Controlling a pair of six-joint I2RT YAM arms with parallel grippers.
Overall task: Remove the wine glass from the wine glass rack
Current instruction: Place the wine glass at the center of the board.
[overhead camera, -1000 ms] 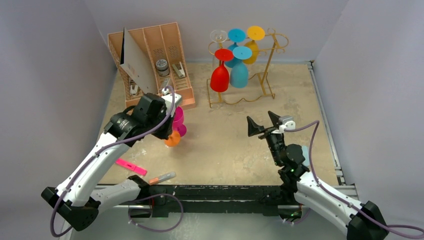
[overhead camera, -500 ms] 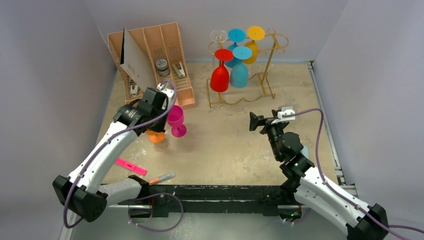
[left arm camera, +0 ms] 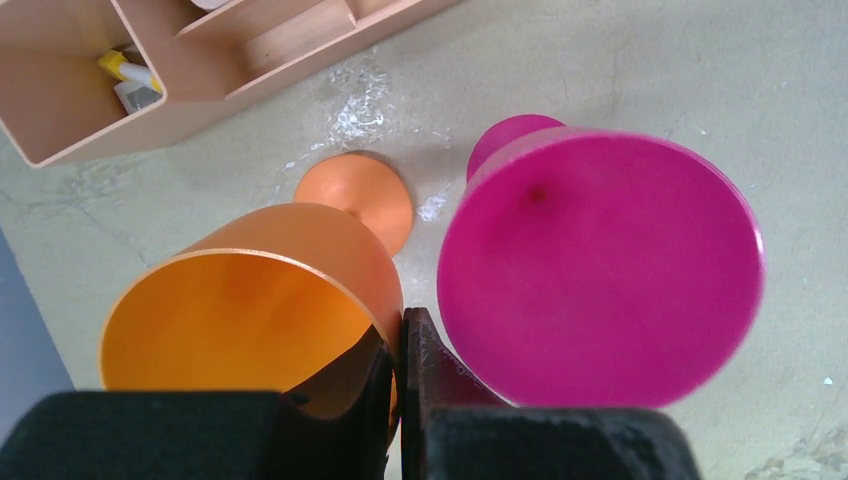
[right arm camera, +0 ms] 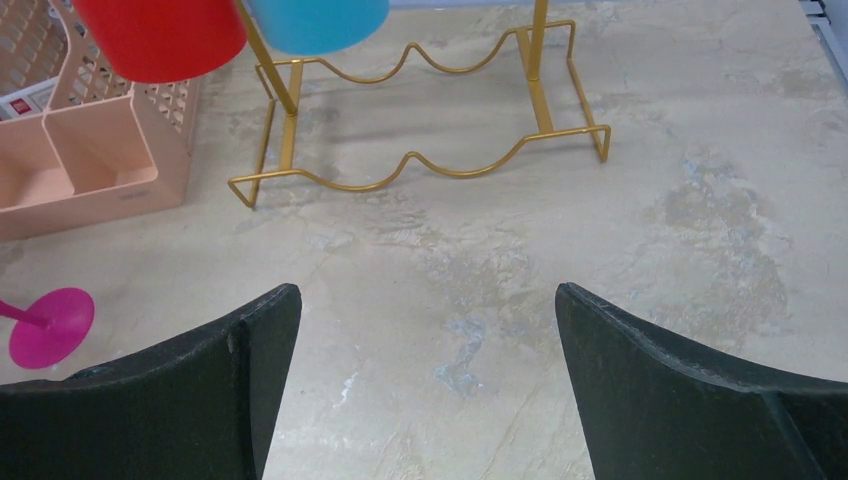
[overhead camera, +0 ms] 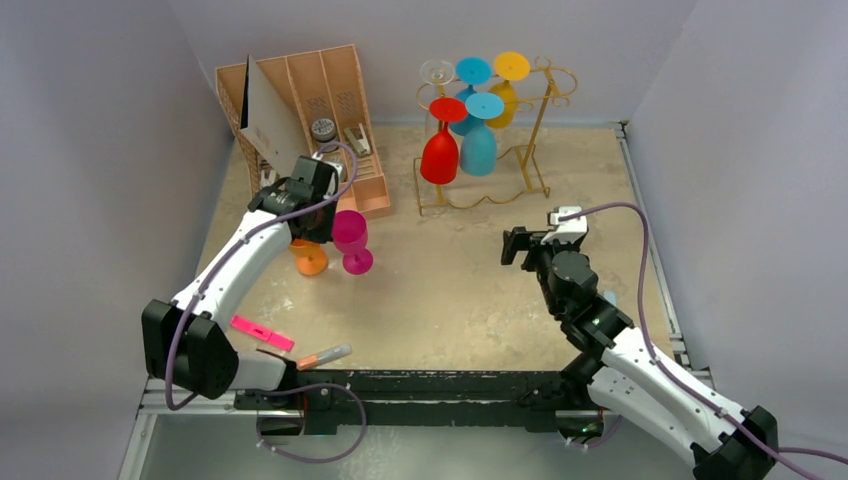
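Observation:
The gold wire wine glass rack stands at the back of the table, and its wavy base shows in the right wrist view. Red, blue, yellow and clear wine glasses hang upside down from it. My left gripper is shut on the rim of an orange wine glass, upright with its foot low over the table. A magenta wine glass stands right beside it. My right gripper is open and empty, in front of the rack.
A tan slotted desk organiser with small items stands at the back left, close behind my left gripper. A pink marker and a grey-orange pen lie near the front left edge. Grey walls close in the table's sides.
My left arm has carried the orange glass leftward, from in front of the magenta glass to its left side. My right gripper has turned and shifted slightly toward the rack, still open.

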